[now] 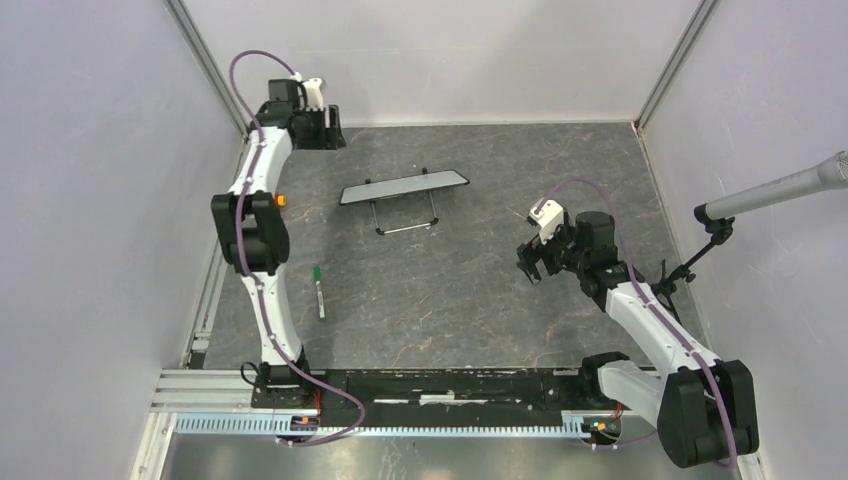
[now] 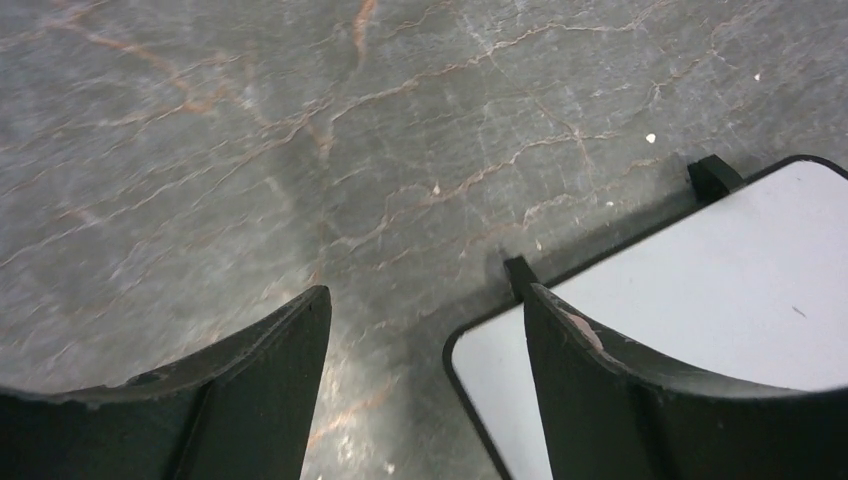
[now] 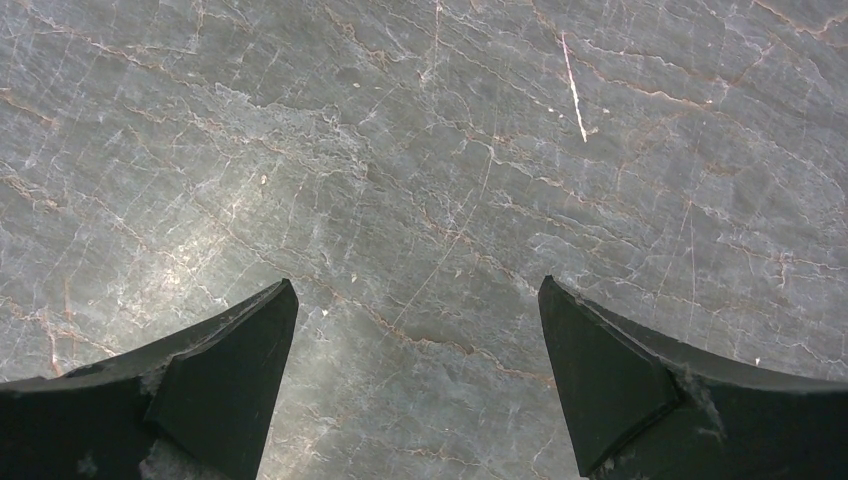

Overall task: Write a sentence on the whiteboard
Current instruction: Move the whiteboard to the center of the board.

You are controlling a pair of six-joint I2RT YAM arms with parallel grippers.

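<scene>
The whiteboard (image 2: 720, 280) looks blank and both the left gripper (image 2: 425, 300) and right gripper (image 3: 415, 290) gape empty, so fetching the green marker (image 1: 318, 291) seems next.

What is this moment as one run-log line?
left gripper: open, empty | right gripper: open, empty | whiteboard: on stand, no writing visible | marker: lying on table

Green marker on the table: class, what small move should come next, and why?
Probably swing the left gripper toward the green marker: it lies loose on the table, the right gripper is empty too, and the whiteboard shows no writing.
</scene>
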